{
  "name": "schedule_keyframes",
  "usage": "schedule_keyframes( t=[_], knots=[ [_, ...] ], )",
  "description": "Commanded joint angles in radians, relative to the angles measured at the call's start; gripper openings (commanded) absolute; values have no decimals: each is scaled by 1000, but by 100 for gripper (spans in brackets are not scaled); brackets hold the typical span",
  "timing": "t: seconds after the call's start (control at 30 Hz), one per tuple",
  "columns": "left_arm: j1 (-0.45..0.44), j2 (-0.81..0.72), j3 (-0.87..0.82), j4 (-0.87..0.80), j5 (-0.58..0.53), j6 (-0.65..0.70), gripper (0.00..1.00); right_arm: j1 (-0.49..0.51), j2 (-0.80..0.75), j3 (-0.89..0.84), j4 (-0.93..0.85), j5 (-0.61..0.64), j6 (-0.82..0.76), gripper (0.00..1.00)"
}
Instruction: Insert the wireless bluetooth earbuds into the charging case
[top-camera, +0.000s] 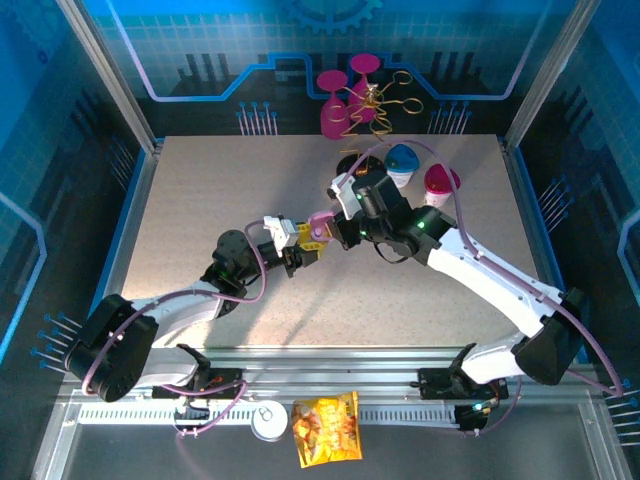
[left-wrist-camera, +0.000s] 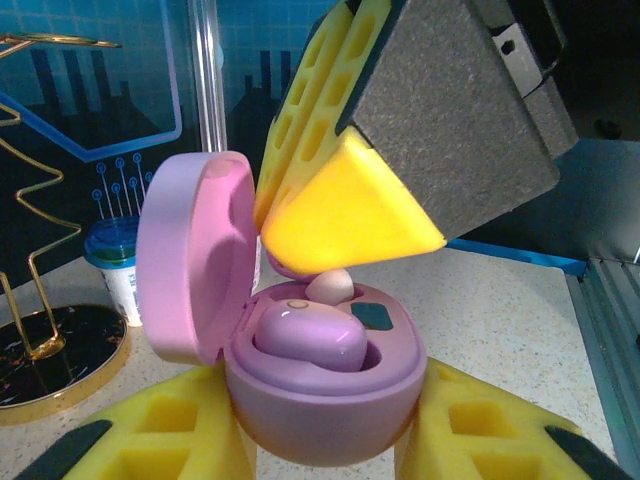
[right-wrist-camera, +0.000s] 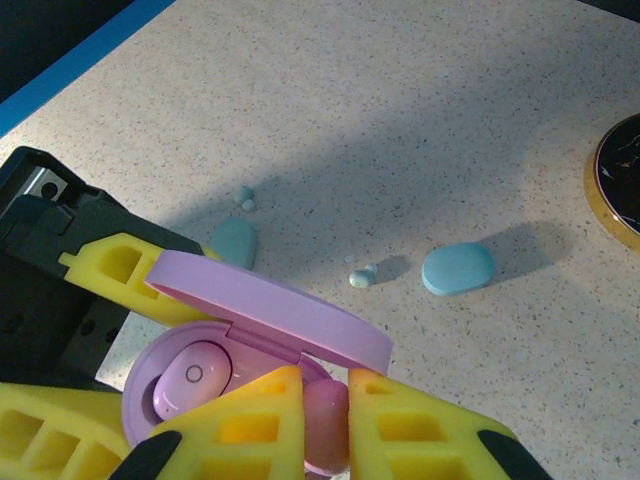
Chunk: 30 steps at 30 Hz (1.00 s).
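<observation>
Top: left gripper (top-camera: 303, 251) and right gripper (top-camera: 338, 236) meet tip to tip, with the lilac charging case (top-camera: 322, 229) between them.

Left wrist: left fingers (left-wrist-camera: 150, 440) are clamped on the case body. The lid (left-wrist-camera: 190, 260) is open, left of the fingers. One lilac earbud (left-wrist-camera: 310, 338) is seated. Right fingers (left-wrist-camera: 350, 210) reach in from above.

Right wrist: right fingers pinch a second earbud (right-wrist-camera: 325, 420) at the case mouth. Beyond the fingertips, tiny pale blue buds (right-wrist-camera: 362, 277) and a pale blue pill-shaped piece (right-wrist-camera: 458, 268) lie on the table (right-wrist-camera: 420, 120).
</observation>
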<state>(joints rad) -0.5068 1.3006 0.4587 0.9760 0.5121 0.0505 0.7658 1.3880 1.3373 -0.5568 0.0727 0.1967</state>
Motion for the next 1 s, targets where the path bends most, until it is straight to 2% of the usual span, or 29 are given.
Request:
schedule_keyframes(
  t=[0.0, 0.37, 0.6, 0.67, 0.77, 0.87, 0.97],
  knots=[
    [-6, -22, 0, 54, 14, -12, 22, 16, 16, 10, 12, 18, -19, 13],
    [-6, -34, 14, 25, -11, -22, 22, 19, -6, -5, -54, 29, -68, 13],
    [-7, -26, 26, 21, -8, -28, 22, 47, -3, 12, -74, 22, -98, 17],
    [-6, -26, 28, 20, -7, -28, 22, 49, -11, 11, -63, 5, -98, 22],
    [-6, -24, 29, 21, -2, -29, 22, 47, -25, 6, -41, -1, -90, 33],
    [-7, -25, 30, 23, -1, -29, 22, 49, -43, 2, -24, 6, -79, 35],
    [-6, -23, 29, 24, 1, -25, 22, 43, -70, -14, 10, 7, -61, 41]
  ],
)
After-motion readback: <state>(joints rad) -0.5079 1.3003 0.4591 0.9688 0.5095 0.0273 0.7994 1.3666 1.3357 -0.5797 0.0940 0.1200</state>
